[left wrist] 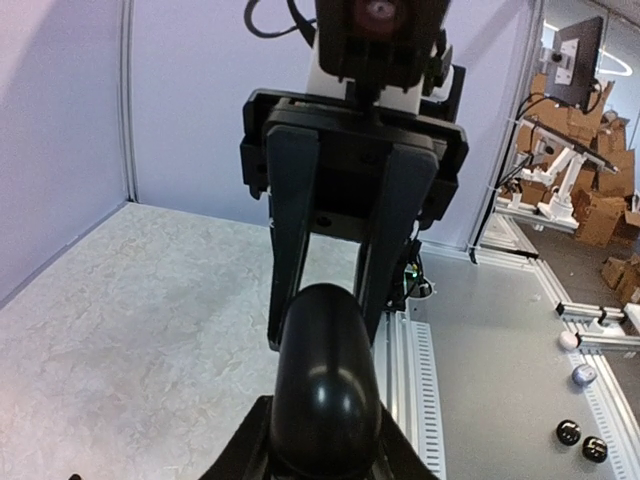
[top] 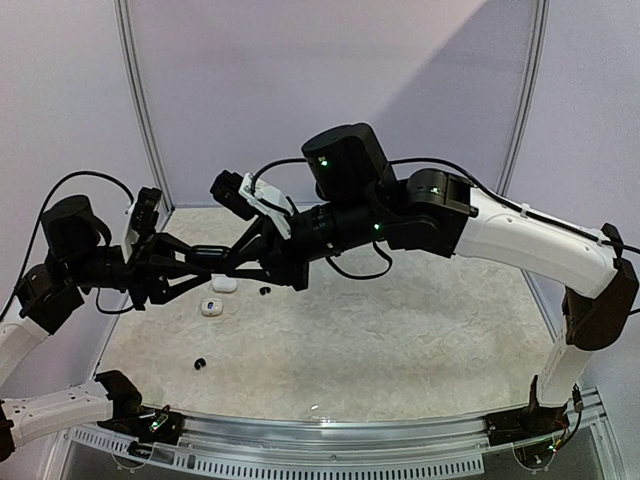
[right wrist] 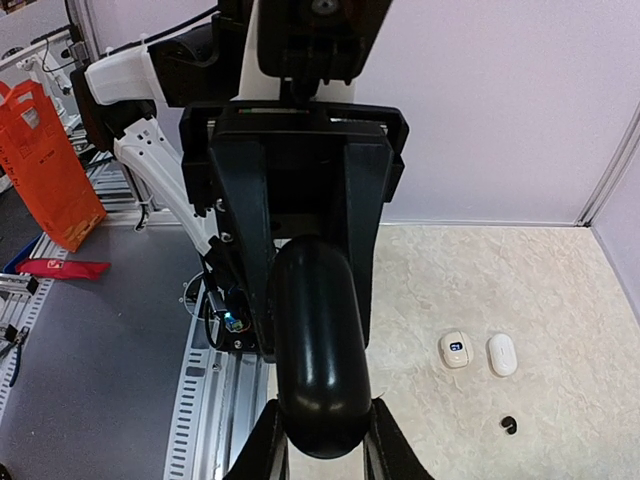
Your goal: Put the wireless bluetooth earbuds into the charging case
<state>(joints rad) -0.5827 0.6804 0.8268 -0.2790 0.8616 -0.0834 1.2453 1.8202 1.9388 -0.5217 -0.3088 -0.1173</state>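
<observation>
Both arms are up off the tabletop (top: 400, 340), meeting in mid-air over its left side. My left fingers (left wrist: 250, 450) are clamped on one end of the black charging case (left wrist: 325, 390), and my right fingers (right wrist: 268, 450) are clamped on the other end. So the glossy pebble is pinched from both sides and held level between the two wrists.

Why a two-handed hold? My read is that the right pair is passing the case to the left. I can't see a seam parting yet, so the case looks closed.

Nothing is loaded so far. One black earbud (top: 264, 291) lies on the tabletop under my arms, just right of the white case (top: 224, 284). The white case with a blue mark (top: 211, 308) sits just near of that one. A second black earbud (top: 200, 363) sits nearer the near edge, over to the left and well apart from the first. I can't pick out any white buds from here.

Both black buds are out in the open, so they should be easy to reach. The risk right now is the slick shell twisting or slipping between two narrow grips as I pass it over.
</observation>
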